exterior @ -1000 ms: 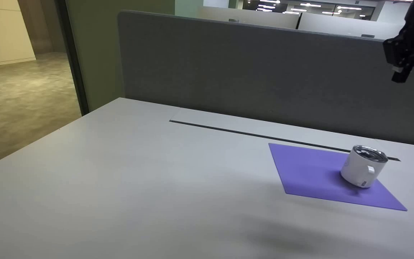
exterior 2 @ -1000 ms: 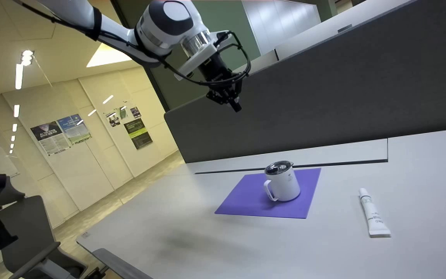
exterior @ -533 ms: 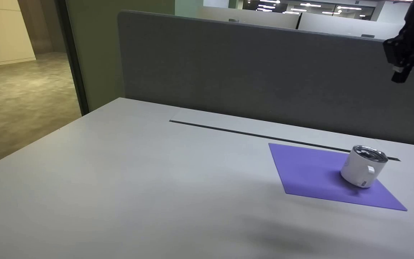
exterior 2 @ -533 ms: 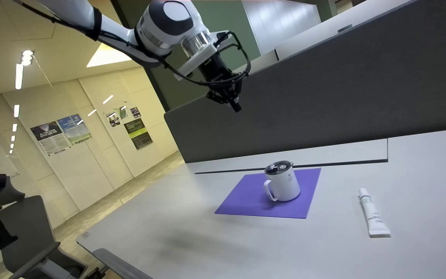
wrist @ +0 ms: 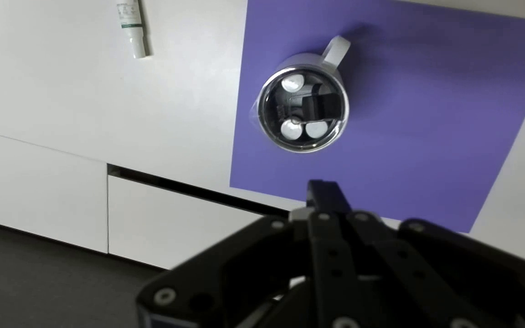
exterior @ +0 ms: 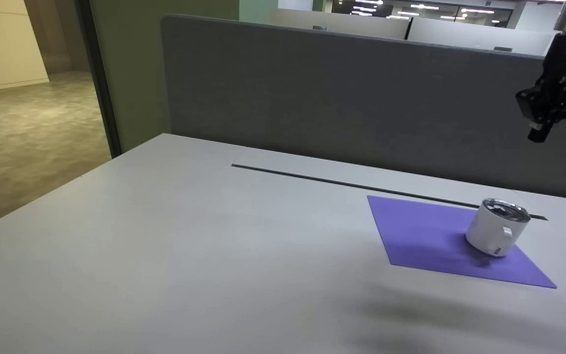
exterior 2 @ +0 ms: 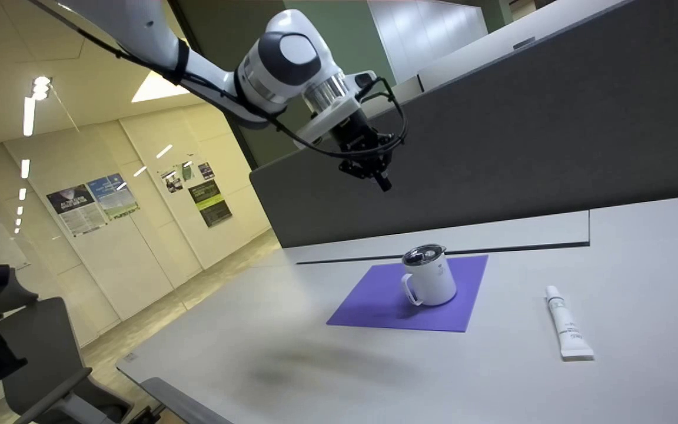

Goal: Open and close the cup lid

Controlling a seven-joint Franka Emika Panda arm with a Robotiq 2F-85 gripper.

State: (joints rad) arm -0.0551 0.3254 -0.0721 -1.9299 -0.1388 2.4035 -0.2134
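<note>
The cup [exterior 2: 433, 285], a squat cylinder with a smooth white skin and a looped handle [wrist: 337, 51], stands upright on a thin purple mat [wrist: 417, 136], close to one edge of it. Its lid [wrist: 302, 109], a glossy, see-through dark disc, sits on the cup's mouth within a silvery rim [wrist: 306, 149]; a blocky black tab [wrist: 321, 107] lies across part of it. The fingers [wrist: 328, 200], dark and slender, are pressed together, raised over the surface [exterior: 214, 246] and well apart from the cup. The arm [exterior 2: 262, 76] behind them is glossy white with a shiny metal collar [exterior 2: 325, 91]. The surface is smooth and pale, with a narrow dark slot [exterior: 342, 184] beyond the mat. A white tube [exterior 2: 567, 327], flattened at one end, lies on it, apart from the mat, and a flat, dull grey panel [exterior: 337, 98] stands behind.
</note>
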